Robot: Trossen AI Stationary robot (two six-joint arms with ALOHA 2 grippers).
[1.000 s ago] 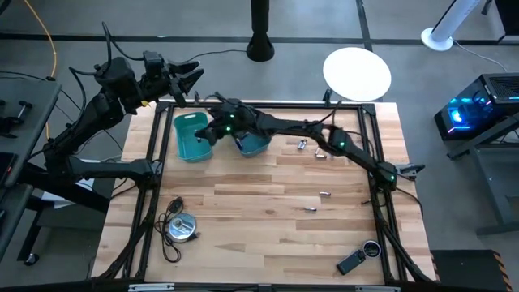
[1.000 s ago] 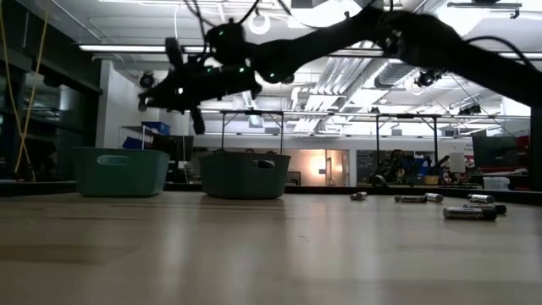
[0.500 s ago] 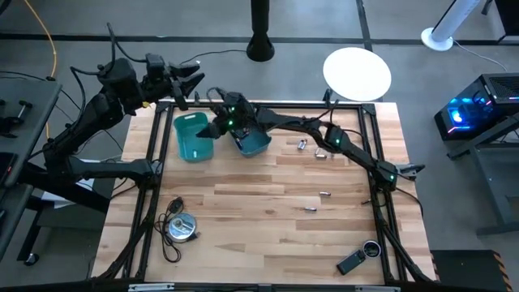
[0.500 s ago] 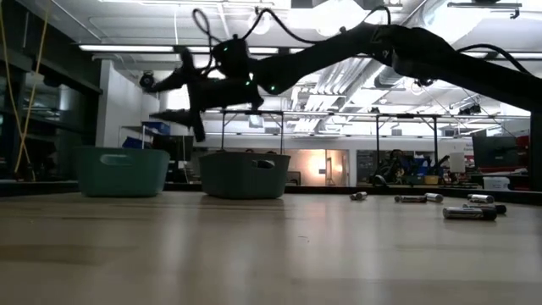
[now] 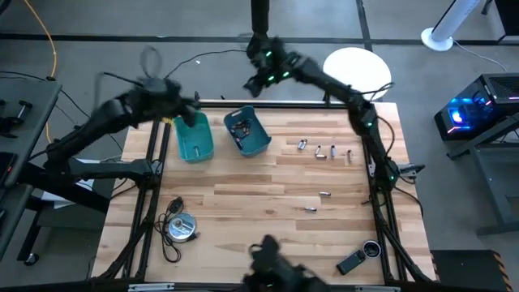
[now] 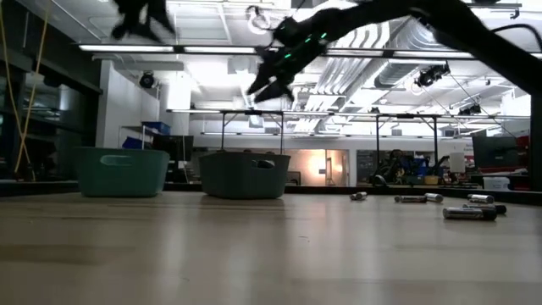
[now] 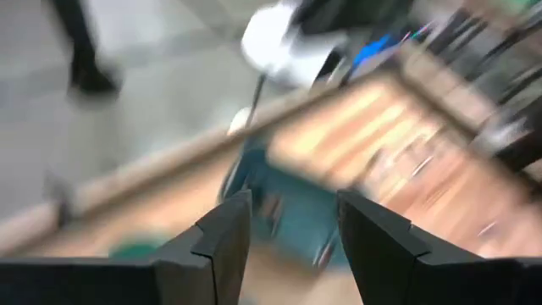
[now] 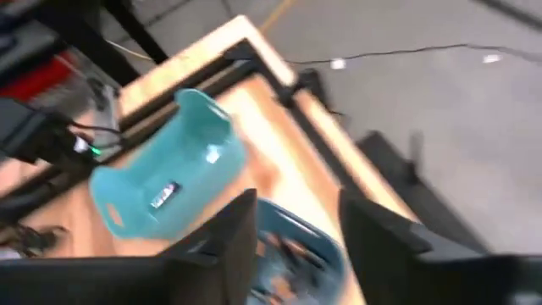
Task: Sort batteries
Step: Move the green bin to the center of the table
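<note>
Two teal bins stand at the table's far side: a left bin (image 5: 195, 138) and a right bin (image 5: 246, 132) with several small dark batteries inside. More batteries (image 5: 324, 151) lie loose on the wood to the right, and two more nearer the middle (image 5: 316, 201). My right gripper (image 5: 258, 77) is open and empty, high up beyond the table's far edge; its wrist view (image 8: 296, 246) looks down on both bins. My left gripper (image 5: 182, 108) is blurred above the left bin's far end; its wrist view (image 7: 292, 246) shows it open and empty.
A round silver disc with a black cable (image 5: 180, 227) lies near the front left. A black gadget with a lens (image 5: 357, 259) lies at the front right. A dark blurred shape (image 5: 272, 268) shows at the table's near edge. A white round plate (image 5: 357, 73) stands beyond the far edge.
My right gripper has risen from over the bins and swung toward the far edge, past it. My left arm has swung fast toward the left bin and shows blurred. A dark blurred shape has come in at the near edge.
</note>
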